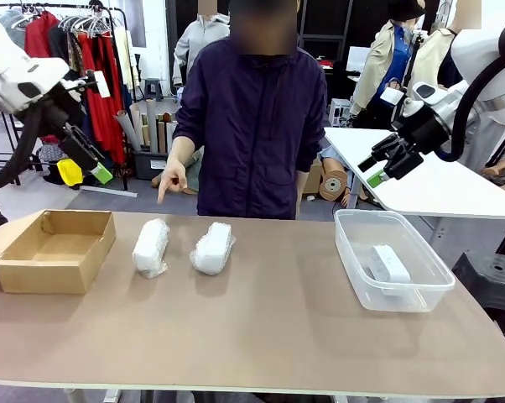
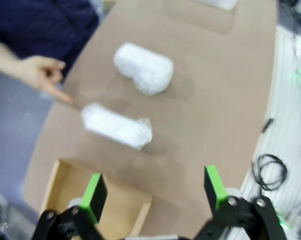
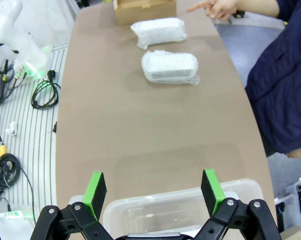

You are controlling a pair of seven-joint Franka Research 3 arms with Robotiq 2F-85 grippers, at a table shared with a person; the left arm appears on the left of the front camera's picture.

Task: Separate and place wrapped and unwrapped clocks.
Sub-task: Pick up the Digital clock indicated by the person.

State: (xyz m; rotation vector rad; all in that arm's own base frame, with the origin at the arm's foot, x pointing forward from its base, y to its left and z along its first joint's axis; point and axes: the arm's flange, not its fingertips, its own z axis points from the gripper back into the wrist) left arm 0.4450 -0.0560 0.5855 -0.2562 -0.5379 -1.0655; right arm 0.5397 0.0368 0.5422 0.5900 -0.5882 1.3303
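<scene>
Both wrapped clocks lie on the table (image 1: 278, 336) between the cardboard box (image 1: 18, 275) and the clear plastic tub (image 1: 351, 252). The bare clock (image 1: 389, 264) is already set inside the tub, and the box is seen to be empty. The left pincer (image 1: 97, 172) is held high over the box end with its jaws wide and nothing between them. The right pincer (image 1: 378, 175) is likewise raised, wide and empty, above the tub end.

The step in hand is judged to be the lifting of the wrapped clock nearer the box (image 1: 151, 247) by the left pincer. A straight descent from above is advised, with the pads set across the bundle's short width at its middle. The bubble wrap is likely to yield and slip, so a slow, centred closing is to be preferred.

The box wall stands near this bundle on one side, and the second wrapped clock (image 1: 213, 248) lies apart on the other, so a modest gap is left for each finger. The person's hand (image 1: 172, 179) is held pointing down just past the table's far edge, close behind the bundle, and should be given room. Open table is offered on the robot's side, and the box mouth is unobstructed for the drop.
</scene>
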